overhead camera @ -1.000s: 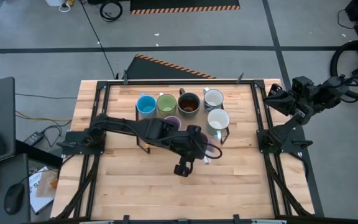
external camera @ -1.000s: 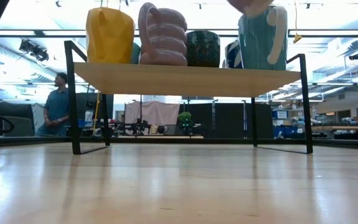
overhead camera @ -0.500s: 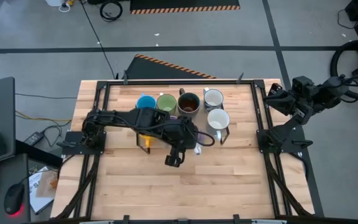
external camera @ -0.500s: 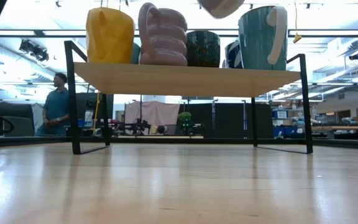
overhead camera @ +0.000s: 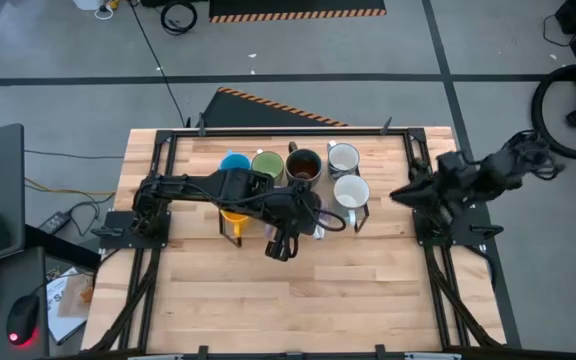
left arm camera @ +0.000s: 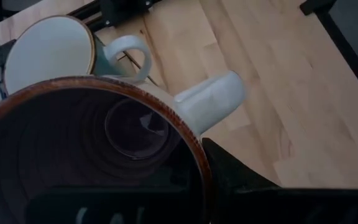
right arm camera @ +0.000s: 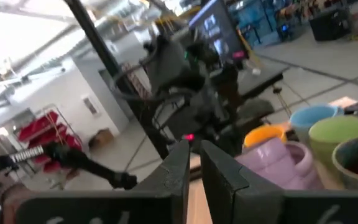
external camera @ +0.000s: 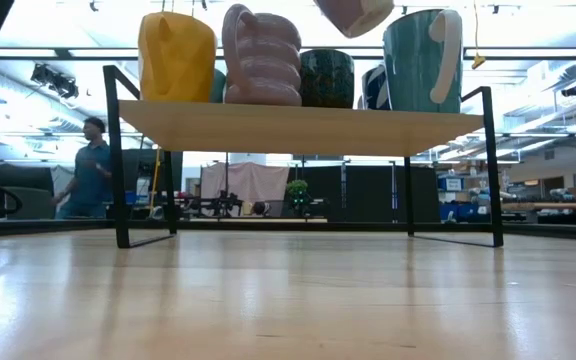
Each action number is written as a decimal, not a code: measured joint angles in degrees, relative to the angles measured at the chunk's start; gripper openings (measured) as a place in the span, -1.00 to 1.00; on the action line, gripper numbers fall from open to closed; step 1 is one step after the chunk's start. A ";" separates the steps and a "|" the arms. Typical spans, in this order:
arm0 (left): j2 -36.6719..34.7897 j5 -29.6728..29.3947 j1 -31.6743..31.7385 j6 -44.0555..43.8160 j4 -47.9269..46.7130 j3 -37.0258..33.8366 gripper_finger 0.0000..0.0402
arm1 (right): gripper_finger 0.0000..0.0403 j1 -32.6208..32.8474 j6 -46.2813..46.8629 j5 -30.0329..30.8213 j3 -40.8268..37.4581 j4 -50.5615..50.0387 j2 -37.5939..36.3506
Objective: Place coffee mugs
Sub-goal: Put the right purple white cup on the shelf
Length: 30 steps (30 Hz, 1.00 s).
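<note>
1. High view. Wooden desk point(overhead camera: 268, 300) with an arm base at either side. At its far middle stands a row of coffee mugs, left to right: blue mug point(overhead camera: 234, 163), green mug point(overhead camera: 267, 165), dark brown mug point(overhead camera: 303, 167), white mug point(overhead camera: 343, 157). A second white mug point(overhead camera: 351, 191) stands just nearer than the first. The orange mug point(overhead camera: 233, 214) shows partly under the left arm. The left gripper point(overhead camera: 298, 225) reaches in from the left, just near of the row. The right gripper point(overhead camera: 403, 192) hangs at the right edge, apart from the mugs.

2. Low view. A raised wooden shelf point(external camera: 298, 128) on a black frame carries the mugs. Seen from the side are the orange mug at left, a ribbed purple mug point(external camera: 263, 58) beside it, then a dark speckled one and a teal-sided one with a white handle. A second purple mug point(external camera: 353, 12) hangs tilted above the shelf, clear of it. A person point(external camera: 90, 170) stands in the room at far left.

3. Left wrist view. The left jaws are clamped on the rim of the lifted purple mug. Its rim is brown, its inside dark and its handle pale. A white-lined mug lies beyond.

4. Right wrist view. The right jaws stand nearly together with nothing between them. The orange, ribbed purple, blue and green mugs show farther off.
</note>
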 joint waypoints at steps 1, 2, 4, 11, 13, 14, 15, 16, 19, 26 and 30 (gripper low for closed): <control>0.00 0.06 -0.02 -0.02 0.00 0.00 -0.89 | -0.79 0.54 0.37 0.34 0.00 0.02 1.05; 0.00 0.10 -0.02 -0.02 0.02 0.00 -0.89 | -0.81 1.18 0.89 0.86 0.00 0.01 2.08; 0.06 0.16 -0.06 -0.09 0.01 0.00 -0.89 | -0.84 2.75 2.37 1.70 0.00 -0.20 4.07; 0.09 0.15 -0.04 -1.85 -0.07 0.00 -0.89 | -0.94 10.50 6.34 8.75 1.75 -0.96 13.24; 0.09 0.15 -0.04 -1.92 -0.04 0.00 -0.89 | -0.96 12.21 6.24 11.77 5.12 -4.22 16.72; 0.09 0.15 -0.04 -1.92 -0.06 0.00 -0.89 | -0.97 12.91 6.38 13.44 7.58 -6.87 18.73; 0.09 0.15 -0.04 -1.92 -0.04 0.00 -0.89 | -0.97 13.43 6.76 15.17 10.37 -9.81 20.60; 0.09 0.17 -0.07 -1.92 -0.04 0.00 -0.89 | -0.97 13.92 7.35 16.92 13.16 -13.03 22.56; 0.09 0.15 -0.04 -1.37 -0.04 0.00 -0.85 | -0.97 15.29 8.61 22.48 21.59 -23.63 29.23; 0.09 0.18 0.82 0.03 0.00 0.00 -0.87 | -0.91 14.51 7.51 25.96 29.16 -37.04 40.26; 0.09 0.14 1.16 0.28 0.00 0.00 -0.87 | -0.85 12.37 10.04 24.68 29.29 -34.45 42.28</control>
